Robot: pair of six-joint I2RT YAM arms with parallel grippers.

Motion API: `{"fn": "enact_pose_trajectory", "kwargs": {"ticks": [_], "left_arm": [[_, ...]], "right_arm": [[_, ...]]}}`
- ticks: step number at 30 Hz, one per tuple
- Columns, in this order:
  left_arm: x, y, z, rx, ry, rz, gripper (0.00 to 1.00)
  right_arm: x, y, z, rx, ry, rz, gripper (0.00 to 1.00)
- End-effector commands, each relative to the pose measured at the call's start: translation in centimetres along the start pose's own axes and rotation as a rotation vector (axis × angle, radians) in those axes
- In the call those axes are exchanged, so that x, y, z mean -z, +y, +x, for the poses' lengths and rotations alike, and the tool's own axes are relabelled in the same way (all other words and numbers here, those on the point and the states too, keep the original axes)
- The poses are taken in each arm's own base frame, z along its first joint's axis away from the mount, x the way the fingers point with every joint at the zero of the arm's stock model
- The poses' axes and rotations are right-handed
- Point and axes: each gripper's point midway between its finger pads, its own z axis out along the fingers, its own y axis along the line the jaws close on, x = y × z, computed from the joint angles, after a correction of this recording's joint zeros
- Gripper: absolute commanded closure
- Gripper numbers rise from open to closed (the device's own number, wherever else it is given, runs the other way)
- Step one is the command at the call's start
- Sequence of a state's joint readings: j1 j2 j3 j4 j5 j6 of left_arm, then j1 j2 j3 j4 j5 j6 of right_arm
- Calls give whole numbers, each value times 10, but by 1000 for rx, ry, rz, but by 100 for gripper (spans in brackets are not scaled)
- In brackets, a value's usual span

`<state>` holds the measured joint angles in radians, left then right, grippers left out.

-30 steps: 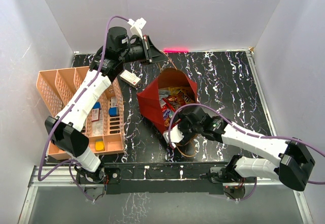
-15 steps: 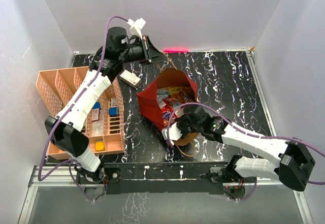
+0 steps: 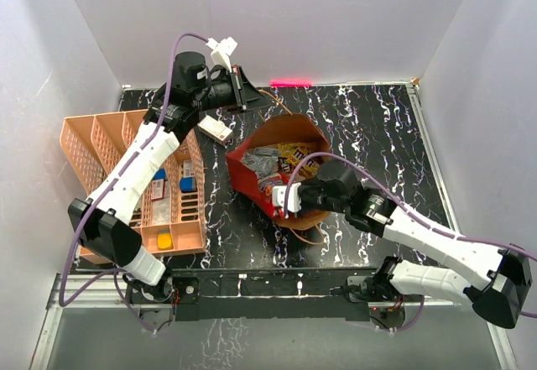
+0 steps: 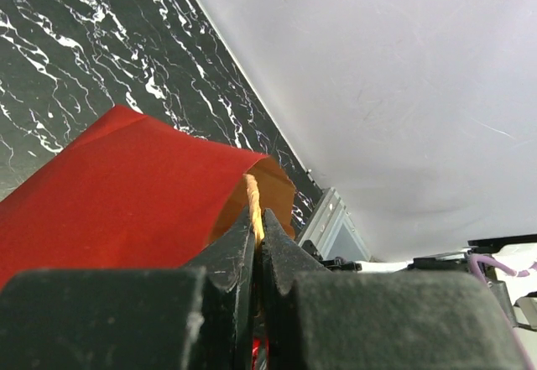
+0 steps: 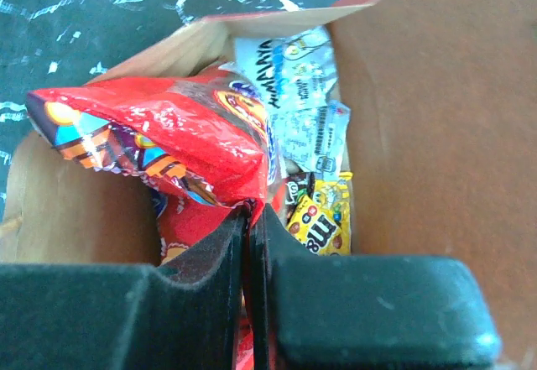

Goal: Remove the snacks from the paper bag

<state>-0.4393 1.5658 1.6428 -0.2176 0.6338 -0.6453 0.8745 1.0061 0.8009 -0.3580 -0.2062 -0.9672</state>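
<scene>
A red paper bag [image 3: 250, 171] sits tilted near the middle of a black marbled table [image 3: 377, 127], its mouth open to the overhead camera and snacks [image 3: 289, 158] showing inside. The left pincer [image 3: 243, 89] is clenched on the bag's thin cord [image 4: 252, 195], held high near the far wall, as it was a second ago. The right pincer [image 3: 294, 200], which a second ago was open and already reaching into the mouth, is still there but higher; its jaws are clenched on the corner of a red packet [image 5: 168, 131], which is raised above the other snacks but not out of the bag. The mouth gapes wider than before, with more brown lining in view. A peach tray [image 3: 88, 139] stands to the left.
</scene>
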Motion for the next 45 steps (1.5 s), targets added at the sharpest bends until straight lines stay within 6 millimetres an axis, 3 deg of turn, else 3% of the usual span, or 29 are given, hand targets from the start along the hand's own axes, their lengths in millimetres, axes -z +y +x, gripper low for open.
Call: {"fn": "enact_pose_trajectory", "kwargs": {"ticks": [1, 7, 15, 20, 24, 27, 30, 40, 43, 45], "left_arm": [[29, -30, -18, -82, -79, 33, 100], [36, -34, -18, -88, -85, 18, 100], [37, -29, -16, -83, -76, -10, 100], [39, -26, -15, -88, -70, -32, 100], [38, -24, -13, -94, -62, -35, 100], [37, -23, -10, -85, -53, -31, 100], [38, -21, -6, -75, -47, -31, 100], [41, -4, -5, -120, -41, -128, 100], [41, 0, -5, -127, -41, -142, 100], [40, 4, -4, -127, -38, -150, 100]], "right_arm": [[40, -96, -65, -189, -182, 336, 92], [69, -141, -87, -393, -242, 490, 92], [126, -191, -128, -521, -396, 645, 92], [179, -228, -158, -617, -504, 752, 92], [226, -248, -167, -655, -552, 865, 92], [252, -259, -165, -688, -534, 942, 92], [263, -265, -156, -701, -475, 1001, 92], [304, -286, -99, -716, -151, 1371, 92], [283, -287, -82, -672, 7, 1387, 92], [253, -278, -70, -665, 57, 1332, 92]]}}
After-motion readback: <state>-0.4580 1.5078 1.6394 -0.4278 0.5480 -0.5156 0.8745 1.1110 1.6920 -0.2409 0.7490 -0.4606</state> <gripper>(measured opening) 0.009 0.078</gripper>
